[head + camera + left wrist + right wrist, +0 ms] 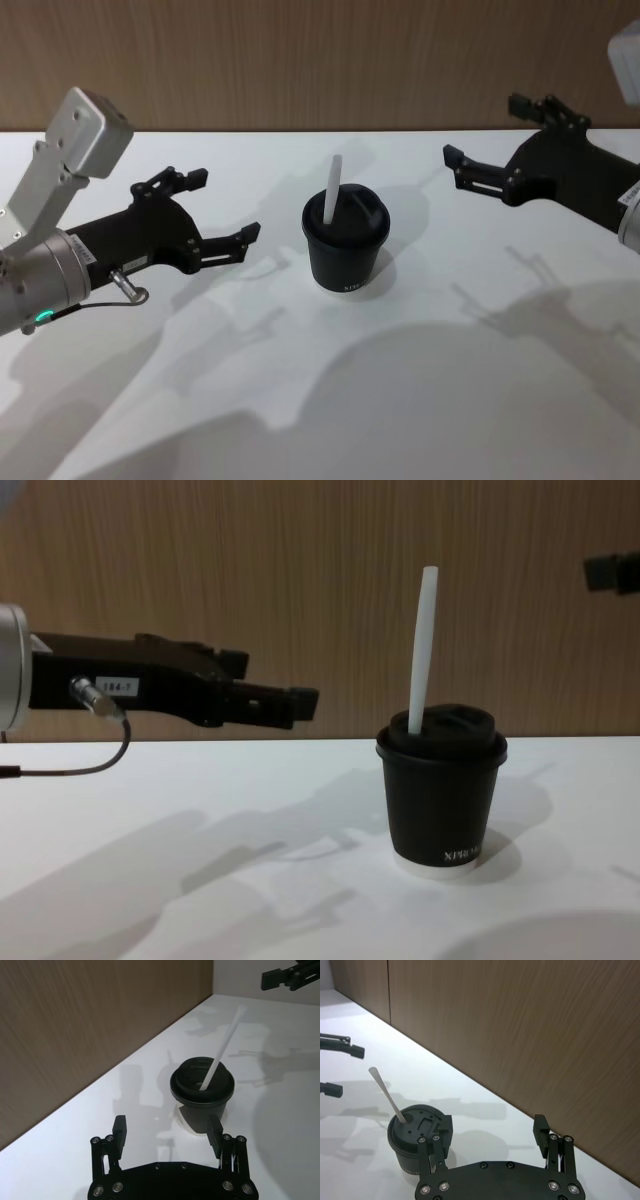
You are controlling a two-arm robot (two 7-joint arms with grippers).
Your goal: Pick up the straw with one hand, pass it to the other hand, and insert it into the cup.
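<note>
Bright, even overhead light. Soft overlapping grey shadows of arms across white worktop (420, 400), toward camera. Mild glare on worktop. Sharp focus everywhere, no visible edge distortion.

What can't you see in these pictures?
- Bottom end of the straw: hidden inside the cup, all views.
- Right gripper: in the chest view, cut off by the right edge.
- Cup lettering: in the head view, too small to read.
- Cup's base: in the right wrist view, behind that gripper.
</note>
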